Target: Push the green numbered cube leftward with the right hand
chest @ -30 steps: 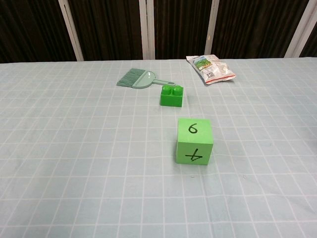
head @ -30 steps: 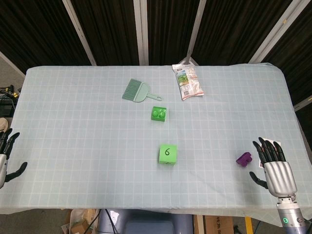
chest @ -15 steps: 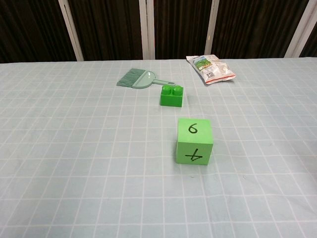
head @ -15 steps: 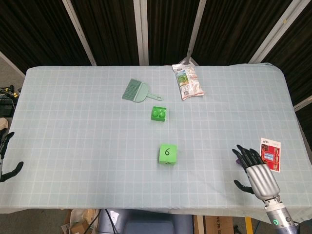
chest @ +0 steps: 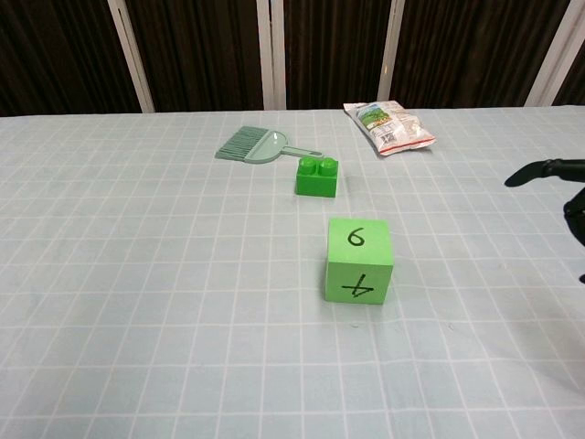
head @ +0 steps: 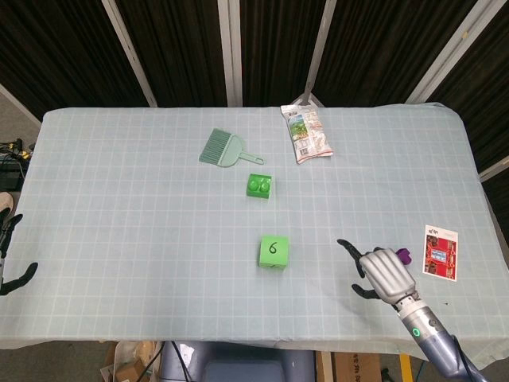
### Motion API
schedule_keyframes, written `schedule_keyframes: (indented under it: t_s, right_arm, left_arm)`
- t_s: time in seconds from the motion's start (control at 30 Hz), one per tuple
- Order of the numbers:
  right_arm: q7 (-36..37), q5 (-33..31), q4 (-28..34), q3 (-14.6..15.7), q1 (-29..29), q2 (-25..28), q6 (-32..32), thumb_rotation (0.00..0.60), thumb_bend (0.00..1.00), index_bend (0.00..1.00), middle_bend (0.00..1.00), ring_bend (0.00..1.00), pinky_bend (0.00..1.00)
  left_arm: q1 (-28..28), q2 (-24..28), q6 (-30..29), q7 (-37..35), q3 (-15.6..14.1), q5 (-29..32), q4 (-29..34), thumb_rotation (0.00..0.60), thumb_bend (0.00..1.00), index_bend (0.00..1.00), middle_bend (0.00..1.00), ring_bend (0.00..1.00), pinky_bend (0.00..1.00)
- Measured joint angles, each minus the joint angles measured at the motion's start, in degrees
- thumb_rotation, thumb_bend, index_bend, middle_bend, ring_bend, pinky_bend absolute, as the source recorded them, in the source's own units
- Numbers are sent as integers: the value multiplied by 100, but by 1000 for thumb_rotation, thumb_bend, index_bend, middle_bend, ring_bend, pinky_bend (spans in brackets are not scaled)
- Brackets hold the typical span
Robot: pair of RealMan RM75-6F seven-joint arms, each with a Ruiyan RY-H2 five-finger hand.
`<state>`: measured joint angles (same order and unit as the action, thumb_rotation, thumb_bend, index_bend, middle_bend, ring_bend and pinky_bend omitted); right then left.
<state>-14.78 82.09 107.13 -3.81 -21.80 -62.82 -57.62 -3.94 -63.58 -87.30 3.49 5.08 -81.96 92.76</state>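
Observation:
The green cube (head: 273, 251) with a 6 on top sits at the table's front middle; in the chest view the cube (chest: 359, 261) also shows a 4 on its front face. My right hand (head: 383, 273) hovers to the cube's right, a clear gap away, holding nothing, its index finger pointing out, the other fingers curled. In the chest view only the dark fingertips (chest: 541, 171) of that hand enter at the right edge. My left hand (head: 9, 253) shows at the far left edge, off the table, fingers apart and empty.
A green toy brick (head: 258, 186) lies just behind the cube, a teal hand brush (head: 222, 149) further back left. A snack bag (head: 306, 133) lies at the back. A small purple piece (head: 404, 255) peeks from behind my right hand, and a red card (head: 441, 252) lies further right.
My right hand has travelled leftward along the front of the table, from the right edge toward the cube, passing over the purple piece. The cube has not moved.

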Motion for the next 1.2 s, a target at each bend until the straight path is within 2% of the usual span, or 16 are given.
schedule_keyframes:
  t_s: [0.13,0.3,0.5,0.67,0.87,1.2]
  right_arm:
    - [-488,-933,175,-165,-491,64,665,600,531,148,771,764,635]
    - [-1340,-2169,233,-303,-1148,-60,1034,600,676,152,807,793,668]
    - [-2170,-3444,273,-275,-1872,-347,1138,600,711,152,810,796,669]
    - [-2663,-4393,318,-103,-2525,-544,1218,600,716,152,810,796,669]
    - [-2974,-5041,449,170,-3128,-668,1232,600,733,163,810,796,669]
    - [-2940,-5375,639,417,-3590,-781,1141,600,733,163,810,796,669]
  left_arm:
    - [-9,-1,16,1,6,10,-5,600,335,109,4,0,67]
    - [-15,4,39,-18,20,48,-13,600,335,110,4,0,67]
    - [-27,23,79,-82,47,105,-34,600,335,109,4,0,67]
    - [-31,34,97,-106,53,124,-39,600,335,109,4,0,67]
    - [-34,45,103,-147,75,158,-52,600,335,110,4,0,67]
    - [-41,58,126,-178,81,177,-60,600,335,109,4,0,67]
